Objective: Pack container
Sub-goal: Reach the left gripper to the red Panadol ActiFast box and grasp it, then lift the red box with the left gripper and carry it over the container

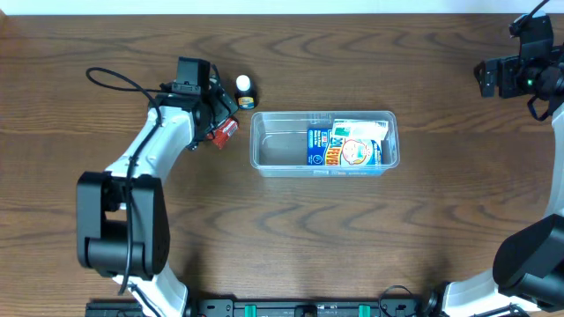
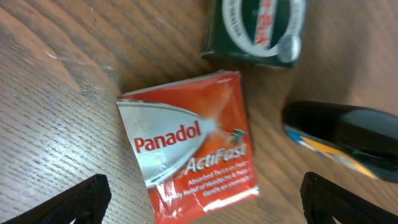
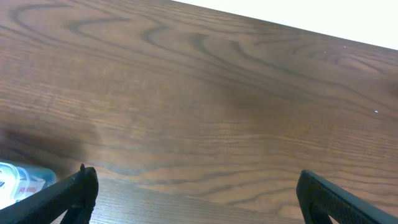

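Red packet (image 2: 189, 146) lies under the left claw (image 2: 214, 199), wide open to grab it for the container (image 1: 280, 145).

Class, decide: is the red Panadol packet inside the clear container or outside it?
Outside. The Panadol packet lies flat on the wooden table, left of the container and apart from it.
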You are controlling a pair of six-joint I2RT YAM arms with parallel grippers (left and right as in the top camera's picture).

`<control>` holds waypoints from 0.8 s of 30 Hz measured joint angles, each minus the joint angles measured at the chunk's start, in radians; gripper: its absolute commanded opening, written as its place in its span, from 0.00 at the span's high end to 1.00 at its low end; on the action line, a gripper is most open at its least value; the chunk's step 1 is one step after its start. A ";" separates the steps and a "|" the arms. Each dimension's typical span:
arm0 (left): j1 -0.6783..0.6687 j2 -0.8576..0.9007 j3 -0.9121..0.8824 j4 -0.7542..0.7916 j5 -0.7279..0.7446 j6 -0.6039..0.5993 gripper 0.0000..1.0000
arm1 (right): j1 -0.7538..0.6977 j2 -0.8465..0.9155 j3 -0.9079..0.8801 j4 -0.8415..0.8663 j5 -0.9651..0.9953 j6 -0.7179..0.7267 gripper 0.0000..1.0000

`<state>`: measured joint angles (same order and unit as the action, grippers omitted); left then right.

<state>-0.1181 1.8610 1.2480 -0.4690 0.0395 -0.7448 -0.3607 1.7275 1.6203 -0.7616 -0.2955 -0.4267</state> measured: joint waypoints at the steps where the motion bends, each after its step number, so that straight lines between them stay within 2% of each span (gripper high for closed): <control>1: 0.000 0.018 0.000 0.001 -0.002 0.000 0.02 | 0.000 0.000 0.000 0.000 0.000 0.000 0.01; 24: 0.000 0.095 0.000 0.059 -0.003 0.017 0.02 | 0.000 0.000 0.000 0.000 0.000 0.000 0.01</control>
<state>-0.1181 1.9556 1.2480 -0.4099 0.0360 -0.7277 -0.3607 1.7275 1.6203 -0.7620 -0.2955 -0.4267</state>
